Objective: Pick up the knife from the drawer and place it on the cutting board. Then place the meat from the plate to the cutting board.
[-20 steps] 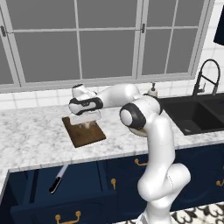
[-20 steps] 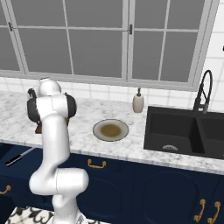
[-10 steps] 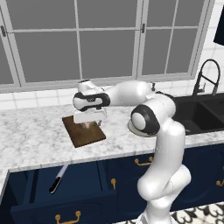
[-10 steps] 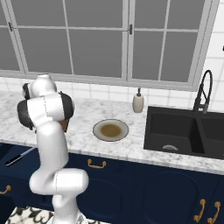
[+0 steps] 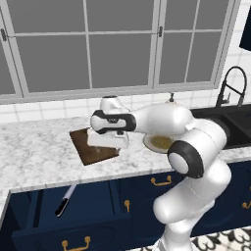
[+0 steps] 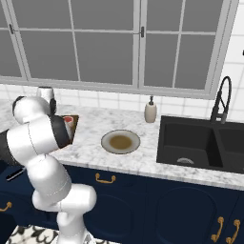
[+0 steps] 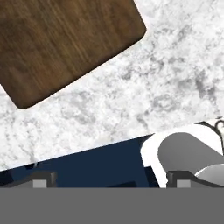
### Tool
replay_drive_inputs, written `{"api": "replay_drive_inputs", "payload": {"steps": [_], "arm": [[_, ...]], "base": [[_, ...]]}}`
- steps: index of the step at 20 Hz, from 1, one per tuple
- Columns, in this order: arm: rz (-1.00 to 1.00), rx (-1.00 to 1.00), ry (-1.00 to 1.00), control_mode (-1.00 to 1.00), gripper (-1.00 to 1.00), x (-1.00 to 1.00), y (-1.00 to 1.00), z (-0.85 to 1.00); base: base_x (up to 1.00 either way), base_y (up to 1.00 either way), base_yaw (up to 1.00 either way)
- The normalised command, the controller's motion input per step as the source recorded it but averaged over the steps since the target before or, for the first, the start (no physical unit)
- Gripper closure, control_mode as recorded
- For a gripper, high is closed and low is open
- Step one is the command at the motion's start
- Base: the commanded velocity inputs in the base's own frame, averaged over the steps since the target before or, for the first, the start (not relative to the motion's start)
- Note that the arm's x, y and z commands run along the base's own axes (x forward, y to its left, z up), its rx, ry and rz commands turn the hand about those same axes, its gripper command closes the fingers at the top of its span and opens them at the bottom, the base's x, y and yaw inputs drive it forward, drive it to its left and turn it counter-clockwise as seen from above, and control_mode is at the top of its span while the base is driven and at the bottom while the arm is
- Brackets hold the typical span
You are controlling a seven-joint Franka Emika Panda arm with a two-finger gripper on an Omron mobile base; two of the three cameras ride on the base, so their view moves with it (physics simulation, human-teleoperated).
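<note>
Now 1 knife (image 5: 64, 202) in drawer (image 5: 73, 220), 1 plate (image 6: 120, 142), 1 cutting board (image 7: 61, 43).

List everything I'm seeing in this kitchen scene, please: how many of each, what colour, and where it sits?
cutting board: one, dark brown, on the marble counter
meat: one, red, on the board
plate: one, grey-beige with brownish centre, on the counter, nothing on it
knife: one, black handle, in the open drawer
drawer: one, navy, pulled out
soap bottle: one, beige, by the sink
sink: one, black
faucet: one, black
gripper: one, dark fingertips, open, over the board's near edge
</note>
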Motion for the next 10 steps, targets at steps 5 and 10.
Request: {"api": "replay_drive_inputs", "payload": {"steps": [5,10], "arm": [[-0.05,0.0,0.05,-1.0,-1.0,-0.49,0.23,0.23],[0.0,0.0,-0.02,-1.0,-1.0,-0.5,0.42,0.0]], "base": [[0.0,0.0,0.0],[0.0,0.0,0.0]]}}
